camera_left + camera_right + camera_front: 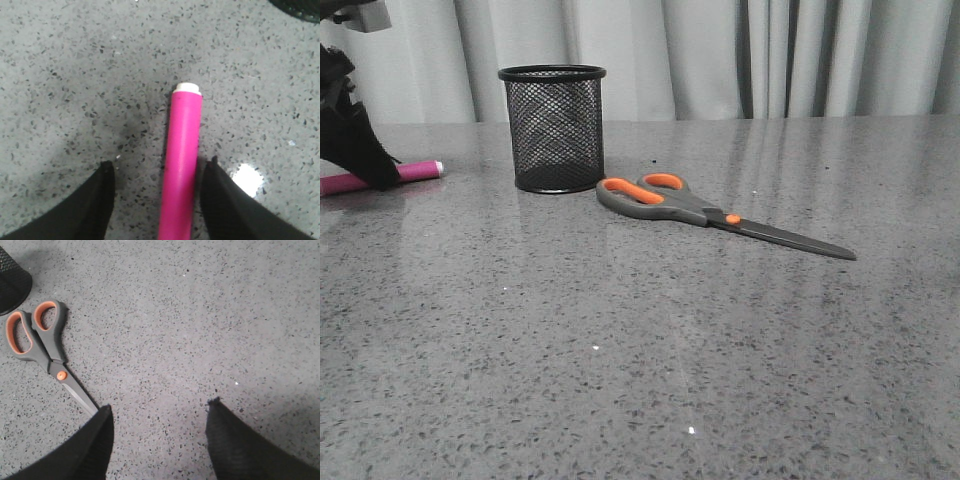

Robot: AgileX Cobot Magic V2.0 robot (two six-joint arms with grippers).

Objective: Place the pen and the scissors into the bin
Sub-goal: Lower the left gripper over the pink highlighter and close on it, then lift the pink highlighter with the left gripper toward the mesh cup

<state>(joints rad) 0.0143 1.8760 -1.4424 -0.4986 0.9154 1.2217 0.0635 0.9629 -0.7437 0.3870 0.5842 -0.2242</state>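
The magenta pen [420, 171] lies flat on the table at the far left, its white tip pointing toward the bin [553, 128], a black mesh cup standing upright. My left gripper [365, 165] is down at the pen. In the left wrist view it [160, 163] is open with the pen [182, 160] lying between the fingers, close to one of them. The scissors [660, 198] lie flat just right of the bin, handles toward it. My right gripper [160, 405] is open and empty above bare table, with the scissors [42, 340] beside it; their blade tip is hidden behind one finger.
Grey speckled tabletop [640, 360] stretches toward the front. Grey curtains hang behind the table's far edge. The bin's base shows at the edge of the right wrist view [10, 280] and of the left wrist view [300, 7].
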